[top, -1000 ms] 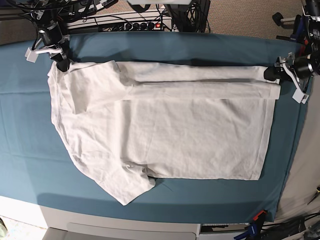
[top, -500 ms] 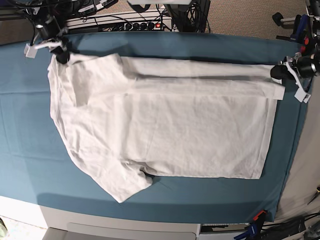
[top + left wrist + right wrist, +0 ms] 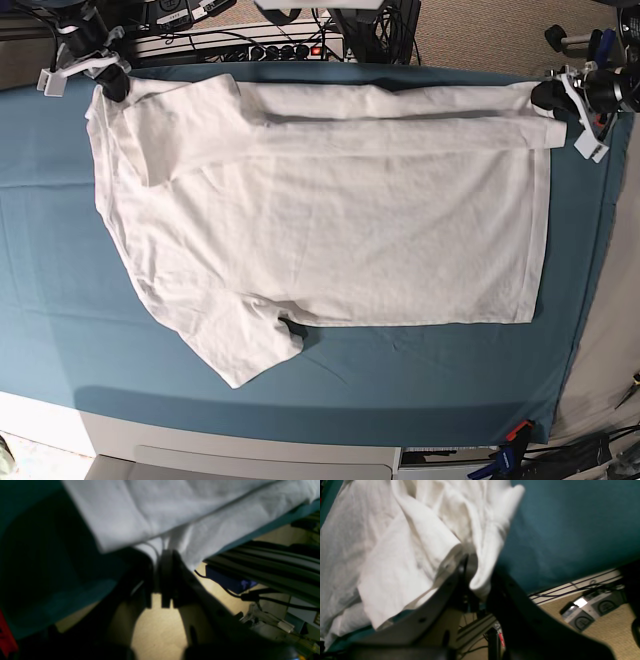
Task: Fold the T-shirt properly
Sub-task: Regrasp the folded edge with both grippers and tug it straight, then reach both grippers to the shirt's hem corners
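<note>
Both of my grippers have pulled toward the far edge of the table since the earlier frames, and the T-shirt (image 3: pixel 330 220) has gone with them: its folded top strip, which lay well inside the teal sheet (image 3: pixel 50 260) a second ago, now runs right along the sheet's far edge, and the whole garment sits higher in the base view. I see my left gripper (image 3: pixel 556 98) at the far right corner in that view, its black fingers pressed together on the hem corner of the folded strip; the left wrist view confirms it, with white cloth (image 3: pixel 160 517) bunched into the narrow gap between the closed fingers (image 3: pixel 167 580) and the sheet's edge hanging over the floor just behind. My right gripper (image 3: pixel 112 88) is at the far left corner in the base view, pinching the shoulder end near the upper sleeve. From the right wrist camera I see a thick fold of the T-shirt (image 3: pixel 395 542) caught between the two dark fingers (image 3: pixel 456 582), with the teal sheet (image 3: pixel 570 530) to one side and the carpet and a power strip (image 3: pixel 590 607) beyond the edge. The shirt lies spread across the middle of the sheet, collar side to the left of the base view, bottom hem to the right, with the lower sleeve (image 3: pixel 245 345) sticking out toward the near edge. The strip between my two grippers looks taut and nearly straight.
</note>
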You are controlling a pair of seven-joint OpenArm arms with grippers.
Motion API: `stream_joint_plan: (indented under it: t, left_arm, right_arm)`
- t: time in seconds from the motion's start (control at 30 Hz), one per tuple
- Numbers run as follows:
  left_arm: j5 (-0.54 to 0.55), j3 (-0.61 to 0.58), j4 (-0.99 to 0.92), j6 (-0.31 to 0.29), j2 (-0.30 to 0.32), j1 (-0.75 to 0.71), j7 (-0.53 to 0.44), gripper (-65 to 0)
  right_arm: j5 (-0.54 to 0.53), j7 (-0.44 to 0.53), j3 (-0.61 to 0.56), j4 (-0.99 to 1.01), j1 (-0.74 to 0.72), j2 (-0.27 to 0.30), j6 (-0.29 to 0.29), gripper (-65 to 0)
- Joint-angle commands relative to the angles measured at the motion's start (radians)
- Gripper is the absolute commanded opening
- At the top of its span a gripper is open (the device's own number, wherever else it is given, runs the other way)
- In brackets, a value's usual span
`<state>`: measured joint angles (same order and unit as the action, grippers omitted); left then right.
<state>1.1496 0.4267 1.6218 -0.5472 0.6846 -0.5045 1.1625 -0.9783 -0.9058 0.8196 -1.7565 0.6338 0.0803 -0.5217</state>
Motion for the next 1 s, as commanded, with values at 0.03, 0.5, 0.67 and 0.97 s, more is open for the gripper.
stream_joint_plan:
  t: [0.03,0.5,0.67,0.97]
  left_arm:
    - [-0.005,0.008,0.016,-0.004,0.021,-0.008,0.008,-65.0]
    - [-0.031,0.008,0.016,-0.005,0.018,-0.008,-0.004,-63.1]
    - [-0.075,0.008,0.016,-0.026,0.019,-0.008,-0.018,-34.2]
    - [-0.104,0.185,0.039,-0.027,0.02,-0.008,-0.017,-33.9]
  right_arm:
    - [-0.016,0.018,0.028,-0.018,0.019,0.025,-0.005,-65.0]
    - [0.011,0.019,0.06,-0.018,0.02,0.05,-0.01,-65.0]
    - [0.035,0.06,0.06,-0.018,0.02,0.05,-0.039,-42.3]
    - [0.167,0.215,0.066,-0.019,0.017,0.053,-0.039,-42.3]
